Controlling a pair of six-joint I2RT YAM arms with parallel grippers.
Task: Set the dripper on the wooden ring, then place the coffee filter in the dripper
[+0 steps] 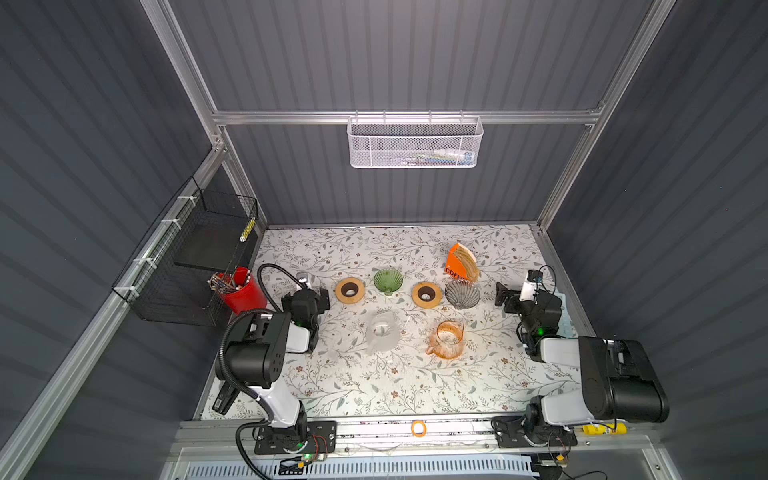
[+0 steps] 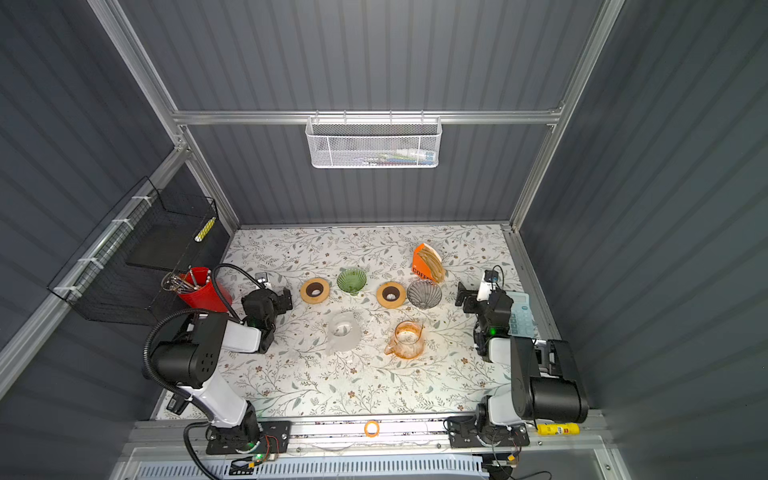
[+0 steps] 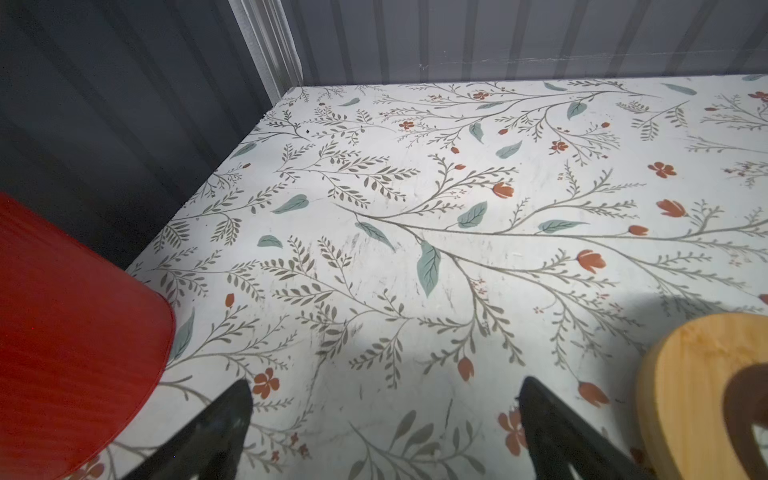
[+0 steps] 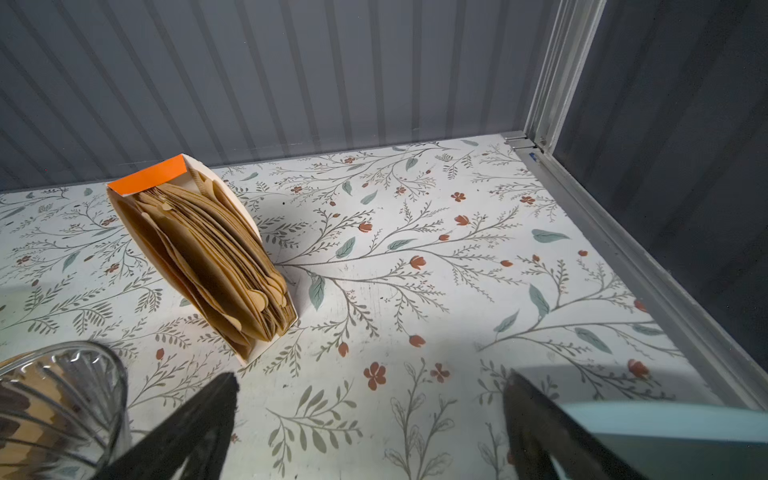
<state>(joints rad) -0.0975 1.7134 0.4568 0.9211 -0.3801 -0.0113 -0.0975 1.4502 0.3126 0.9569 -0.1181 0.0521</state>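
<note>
Note right gripper (image 4: 372, 376), jaws wide, empty, near right edge of tabletop (image 4: 457, 332); nearer arm. Locate filters (image 4: 216, 257) upright in box (image 4: 145, 180), ahead toward far edge, just beyond grey dripper (image 4: 54, 399), open side facing gripper.

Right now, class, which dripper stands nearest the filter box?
The grey dripper, beside the orange filter box; the green dripper stands farther left.

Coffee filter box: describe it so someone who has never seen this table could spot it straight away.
Look at the flowered table, toward its far right corner. There the filter box stands upright just behind the grey glass dripper. It alone is cardboard: bright orange, with brown paper filters fanned out of its open side.
</note>
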